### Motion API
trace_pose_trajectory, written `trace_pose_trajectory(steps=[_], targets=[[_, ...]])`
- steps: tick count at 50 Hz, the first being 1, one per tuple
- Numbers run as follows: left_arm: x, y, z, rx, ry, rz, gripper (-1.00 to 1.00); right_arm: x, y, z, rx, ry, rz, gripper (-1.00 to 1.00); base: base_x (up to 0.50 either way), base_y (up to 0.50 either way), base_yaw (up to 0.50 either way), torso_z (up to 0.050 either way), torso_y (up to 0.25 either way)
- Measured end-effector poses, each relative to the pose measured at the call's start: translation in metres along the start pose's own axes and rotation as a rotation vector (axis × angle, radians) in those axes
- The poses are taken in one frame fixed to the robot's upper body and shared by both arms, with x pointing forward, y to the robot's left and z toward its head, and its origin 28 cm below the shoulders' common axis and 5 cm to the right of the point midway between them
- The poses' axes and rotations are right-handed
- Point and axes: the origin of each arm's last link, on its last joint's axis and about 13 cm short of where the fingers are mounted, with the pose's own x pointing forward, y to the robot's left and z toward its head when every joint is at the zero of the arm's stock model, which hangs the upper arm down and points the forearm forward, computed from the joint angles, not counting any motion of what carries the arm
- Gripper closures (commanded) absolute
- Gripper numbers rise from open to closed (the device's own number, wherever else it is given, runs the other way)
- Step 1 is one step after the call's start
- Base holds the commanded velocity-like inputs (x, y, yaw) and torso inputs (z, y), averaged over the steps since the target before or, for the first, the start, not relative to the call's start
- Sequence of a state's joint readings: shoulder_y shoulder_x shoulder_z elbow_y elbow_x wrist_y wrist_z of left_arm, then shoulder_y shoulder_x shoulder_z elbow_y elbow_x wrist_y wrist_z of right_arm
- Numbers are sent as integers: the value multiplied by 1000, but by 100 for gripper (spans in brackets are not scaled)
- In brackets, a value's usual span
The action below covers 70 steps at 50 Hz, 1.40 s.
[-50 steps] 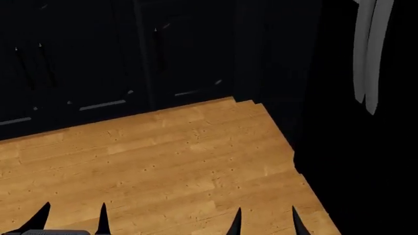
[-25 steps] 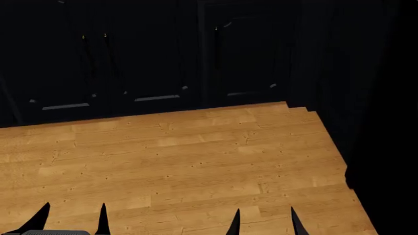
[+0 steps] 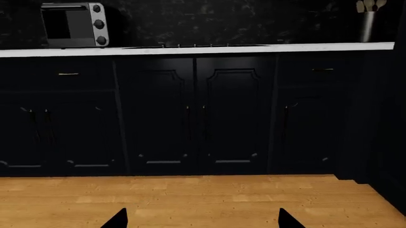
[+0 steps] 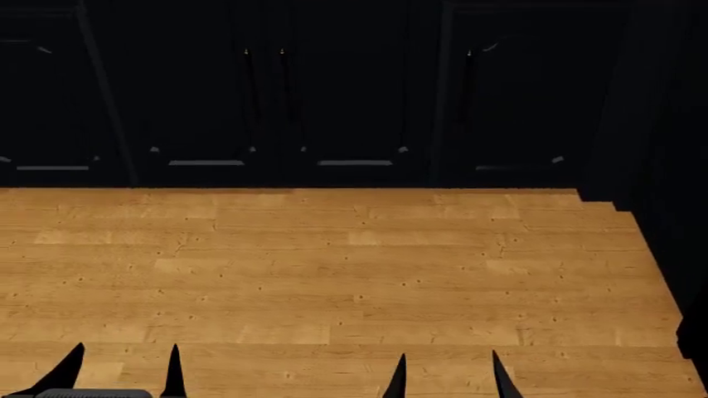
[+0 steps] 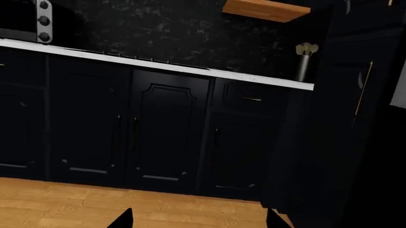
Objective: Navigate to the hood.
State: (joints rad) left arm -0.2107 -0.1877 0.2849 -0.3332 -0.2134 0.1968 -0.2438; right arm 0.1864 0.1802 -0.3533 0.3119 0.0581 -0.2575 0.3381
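The hood is out of view in every frame. A cooktop (image 3: pixel 190 46) lies flush in the white counter (image 3: pixel 304 46) over black base cabinets (image 4: pixel 277 99), straight ahead across the wood floor (image 4: pixel 332 274). My left gripper (image 4: pixel 122 377) (image 3: pixel 203 221) is open, its dark fingertips wide apart over bare floor. My right gripper (image 4: pixel 450 380) (image 5: pixel 198 221) is open too, with nothing between its fingers. Both hang low in front of me, well short of the cabinets.
A silver toaster oven (image 3: pixel 73 24) stands on the counter to the left, a utensil holder (image 3: pixel 368 21) to the right. A tall black cabinet (image 5: pixel 355 118) closes the right side. A wooden slab (image 5: pixel 263 9) hangs on the dark wall above the counter.
The head view has swung round: the cabinets now face me square on, more floor shows, and the pale object at upper right has left the view. Both grippers sit unchanged.
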Motion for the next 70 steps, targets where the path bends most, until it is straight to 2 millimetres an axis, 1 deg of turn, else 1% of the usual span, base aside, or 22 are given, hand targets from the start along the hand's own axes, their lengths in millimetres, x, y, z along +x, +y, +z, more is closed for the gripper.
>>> trace_pose_trajectory(steps=[15,24,54,70], targets=[[0,0,0,0,0,0,-100,0,1,0,-20,-7,-9,-100,0,0,0,0,0],[0,0,0,0,1,0,-100,0,0,0,-9,0,-12,-100,5,201,0,0,0],[0,0,1,-1,-1,0,-100,-2,-1,1,12,10,11,-100,6,265,0,0,0],[0,0,0,-2,1,1,-100,-3,-1,1,23,11,27,-100,8,354,0,0,0]])
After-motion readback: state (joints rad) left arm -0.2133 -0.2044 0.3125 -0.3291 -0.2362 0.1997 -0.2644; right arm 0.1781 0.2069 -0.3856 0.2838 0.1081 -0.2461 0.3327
